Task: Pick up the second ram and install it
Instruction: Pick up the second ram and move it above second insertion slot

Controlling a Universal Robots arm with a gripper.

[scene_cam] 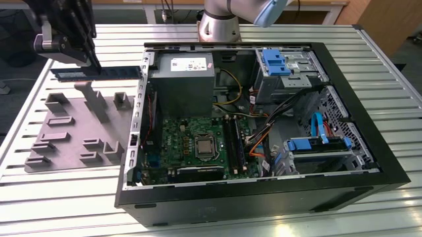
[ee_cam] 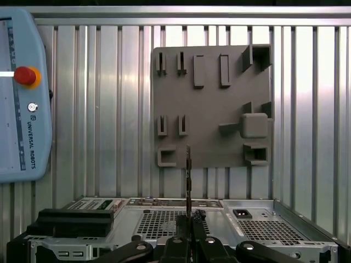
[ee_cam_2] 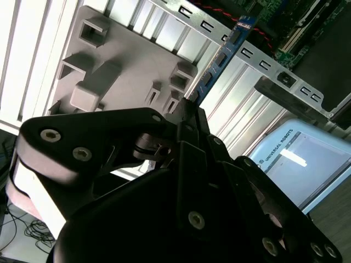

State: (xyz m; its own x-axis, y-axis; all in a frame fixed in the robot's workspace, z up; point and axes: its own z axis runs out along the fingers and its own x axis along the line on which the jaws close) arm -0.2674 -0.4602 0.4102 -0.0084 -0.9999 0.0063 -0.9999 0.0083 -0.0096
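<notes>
Exterior view: jaws grasp the second ram [scene_cam: 99, 73] in the air near the grey tray [scene_cam: 72, 133]. I judge this the carrying step; seating needs exact alignment with a black slot [scene_cam: 232, 143].

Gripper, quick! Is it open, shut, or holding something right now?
Gripper: shut, holding the second ram in the air beside the computer case.

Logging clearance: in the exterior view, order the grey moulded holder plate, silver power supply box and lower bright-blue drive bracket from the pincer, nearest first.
1. Grey moulded holder plate, just below the pincer holding the blue-green ram stick.
2. Silver power supply box, inside the black computer case.
3. Lower bright-blue drive bracket, farthest toward the exterior view's right.
</notes>
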